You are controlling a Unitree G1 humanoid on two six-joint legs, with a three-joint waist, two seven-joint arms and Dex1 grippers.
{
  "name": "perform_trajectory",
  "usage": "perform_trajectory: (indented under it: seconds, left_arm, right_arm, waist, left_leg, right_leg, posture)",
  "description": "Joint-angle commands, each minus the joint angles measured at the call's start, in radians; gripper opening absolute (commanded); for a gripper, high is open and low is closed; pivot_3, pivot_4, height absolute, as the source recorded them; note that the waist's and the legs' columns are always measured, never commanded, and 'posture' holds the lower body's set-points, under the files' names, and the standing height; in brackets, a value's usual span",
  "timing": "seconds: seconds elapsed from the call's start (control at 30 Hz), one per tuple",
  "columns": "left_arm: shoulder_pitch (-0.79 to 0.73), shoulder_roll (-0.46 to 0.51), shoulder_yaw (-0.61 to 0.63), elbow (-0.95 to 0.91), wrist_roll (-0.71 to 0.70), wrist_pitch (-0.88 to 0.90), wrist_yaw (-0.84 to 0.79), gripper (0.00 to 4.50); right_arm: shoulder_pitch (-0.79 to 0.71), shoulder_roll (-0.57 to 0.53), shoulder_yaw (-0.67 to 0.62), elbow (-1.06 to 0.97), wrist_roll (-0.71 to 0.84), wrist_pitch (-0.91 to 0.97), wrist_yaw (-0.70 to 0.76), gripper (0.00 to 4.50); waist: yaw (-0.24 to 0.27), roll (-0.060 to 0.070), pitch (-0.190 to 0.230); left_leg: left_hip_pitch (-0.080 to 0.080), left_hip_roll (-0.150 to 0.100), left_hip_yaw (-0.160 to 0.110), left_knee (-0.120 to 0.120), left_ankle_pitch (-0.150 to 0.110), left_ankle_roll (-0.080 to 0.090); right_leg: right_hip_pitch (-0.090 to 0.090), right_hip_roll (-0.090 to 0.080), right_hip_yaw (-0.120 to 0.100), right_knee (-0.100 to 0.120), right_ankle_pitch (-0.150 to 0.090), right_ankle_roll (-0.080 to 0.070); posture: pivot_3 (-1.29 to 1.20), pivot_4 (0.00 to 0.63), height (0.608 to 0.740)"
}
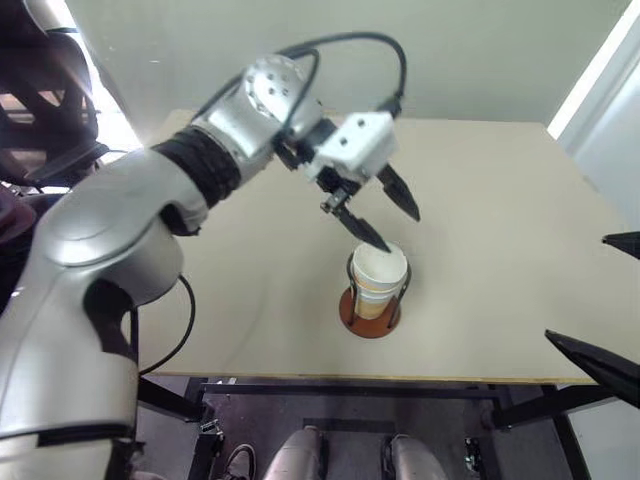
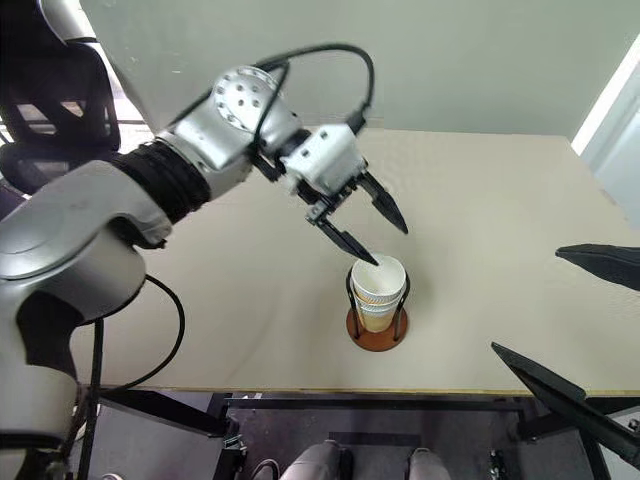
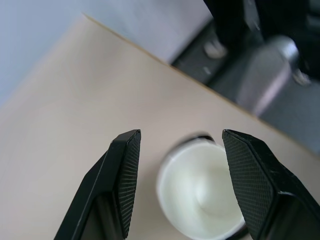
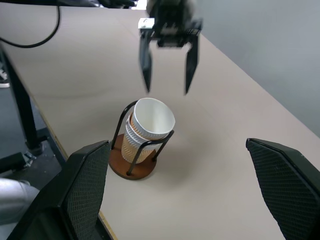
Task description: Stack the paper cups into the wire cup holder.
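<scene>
The paper cups sit nested in one stack inside the wire cup holder, near the table's front edge. In the right wrist view the top cup leans a little to one side between the dark wire loops, above the rust-brown base. My left gripper hangs just above the stack's rim, open and empty, pointing down at it. Its wrist view looks into the white inside of the top cup. My right gripper stands wide open and empty to the right of the holder, well apart from it.
The beige table carries nothing else. Its front edge runs just below the holder, with a dark frame beneath. A black cable hangs off the left arm at the table's front left.
</scene>
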Motion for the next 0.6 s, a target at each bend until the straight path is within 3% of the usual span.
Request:
perform_trajectory:
  seconds: [0.03, 0.33, 0.43, 0.6]
  left_arm:
    - [0.026, 0.06, 0.099, -0.023, -0.002, 0.062, -0.027, 2.76]
    - [0.161, 0.186, 0.53, 0.168, 0.176, 0.263, -0.027, 2.76]
    - [0.266, 0.259, 0.677, 0.15, 0.262, 0.331, -0.016, 2.76]
    - [0.525, 0.384, 0.915, -0.041, 0.352, 0.478, 0.118, 2.76]
  right_arm:
    - [-0.068, -0.04, 0.118, 0.043, -0.078, -0.053, 0.037, 4.5]
    - [-0.323, -0.126, 0.603, 0.149, -0.348, -0.183, 0.178, 4.5]
    - [-0.413, -0.143, 0.745, 0.187, -0.414, -0.221, 0.217, 4.5]
    - [-0.552, -0.134, 0.951, 0.245, -0.499, -0.267, 0.268, 4.5]
  waist:
    - [-0.003, 0.001, 0.0]
    - [-0.012, 0.002, -0.001]
    - [-0.017, 0.003, -0.001]
    - [-0.019, 0.002, -0.002]
  left_leg:
    - [0.001, 0.0, 0.0, 0.0, 0.0, 0.0]
    - [-0.001, -0.001, -0.001, 0.0, 0.005, 0.002]
    - [-0.001, 0.0, -0.001, -0.001, 0.011, 0.013]
    - [-0.003, -0.001, -0.001, -0.002, 0.017, 0.003]
  right_leg:
    - [0.0, 0.0, 0.0, 0.0, 0.0, 0.0]
    - [-0.001, 0.001, 0.001, -0.002, 0.002, 0.001]
    - [-0.001, 0.001, 0.0, -0.002, -0.001, 0.004]
    - [-0.004, 0.002, 0.0, -0.003, 0.001, 0.011]
  posture:
    - [0.0, 0.15, 0.74]
    - [0.0, 0.15, 0.74]
    - [0.0, 0.15, 0.74]
    - [0.0, 0.15, 0.74]
